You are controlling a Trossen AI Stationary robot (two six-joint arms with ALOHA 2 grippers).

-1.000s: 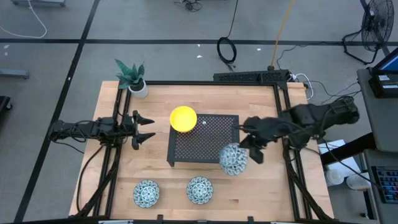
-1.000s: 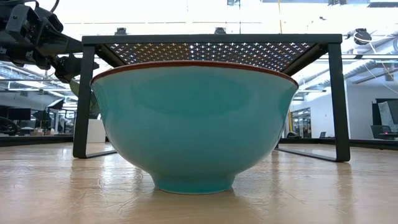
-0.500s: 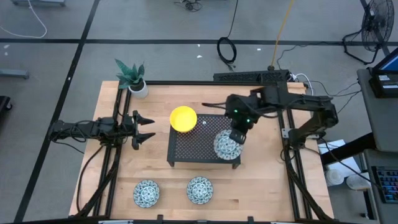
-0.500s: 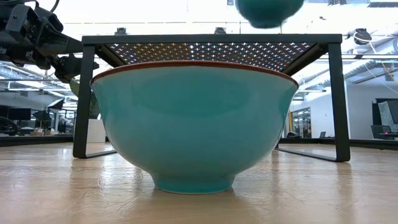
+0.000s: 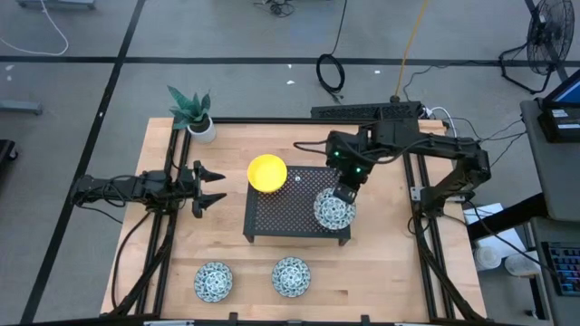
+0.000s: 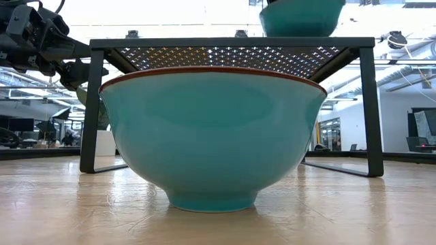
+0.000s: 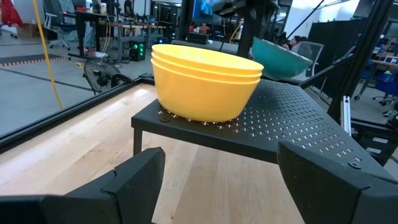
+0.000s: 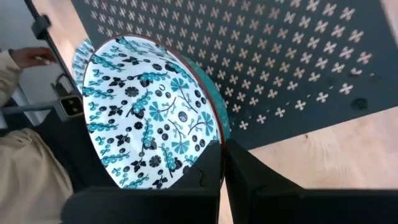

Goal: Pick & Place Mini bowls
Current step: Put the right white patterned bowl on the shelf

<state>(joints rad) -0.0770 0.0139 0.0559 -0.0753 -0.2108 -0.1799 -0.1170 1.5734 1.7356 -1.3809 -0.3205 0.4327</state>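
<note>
My right gripper point(image 5: 343, 193) is shut on a mini bowl point(image 5: 333, 211), white inside with a blue-green pattern and teal outside, over the near right corner of the black perforated stand point(image 5: 281, 213). Stacked yellow bowls point(image 5: 267, 172) stand on the stand's far left corner. Two more patterned bowls point(image 5: 214, 281) point(image 5: 291, 276) rest on the table near its front edge; the second one fills the low view point(image 6: 212, 136). My left gripper point(image 5: 213, 187) waits open at the stand's left, level, with nothing between its fingers point(image 7: 134, 180). My right gripper pinches the bowl's rim point(image 8: 217, 142) on its far side, one finger inside the bowl and one outside. The fingers slant down from the far right. The bowl is tilted point(image 7: 280, 59), its foot point(image 6: 302, 33) just at the stand's top; whether it touches, I cannot tell.
A white pot with a green plant point(image 5: 192, 113) stands at the table's far left corner. A person's sleeve point(image 8: 25, 168) and hand point(image 8: 31, 57) show beyond the table's front edge. Bare wood lies left of the stand and at the near right.
My right gripper has swung from the table's right side toward the stand, carrying the patterned bowl from beside the stand's near right corner to above it. It has tipped further downward and then sunk, so the bowl now hangs close over the stand's top.
</note>
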